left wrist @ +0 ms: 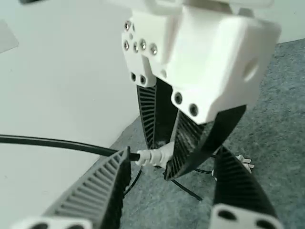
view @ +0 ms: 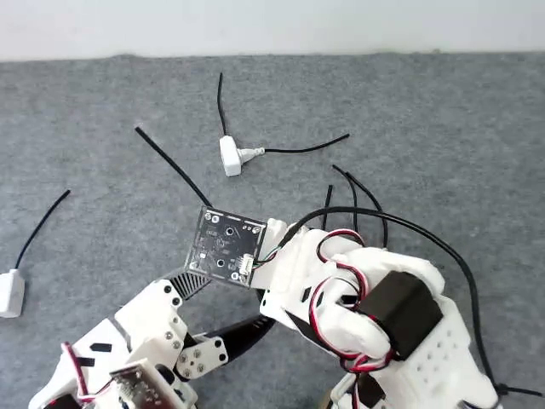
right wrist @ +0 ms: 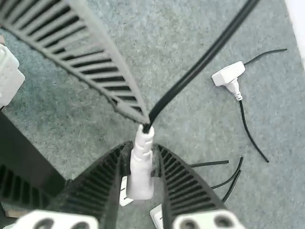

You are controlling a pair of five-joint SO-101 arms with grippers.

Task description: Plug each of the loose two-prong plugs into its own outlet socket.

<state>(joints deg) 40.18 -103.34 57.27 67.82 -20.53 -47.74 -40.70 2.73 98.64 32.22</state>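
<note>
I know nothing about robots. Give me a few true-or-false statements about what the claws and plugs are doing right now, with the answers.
1. The right claw is clamped on a white plug. True.
2. The left claw holds a plug too. False: it is open and holds nothing.
3. The outlet sockets are white. True.
4. A far plug and an edge plug lie loose on the grey mat. False: the far plug is already in a white socket, and the thing at the edge is a white socket with a cord.
</note>
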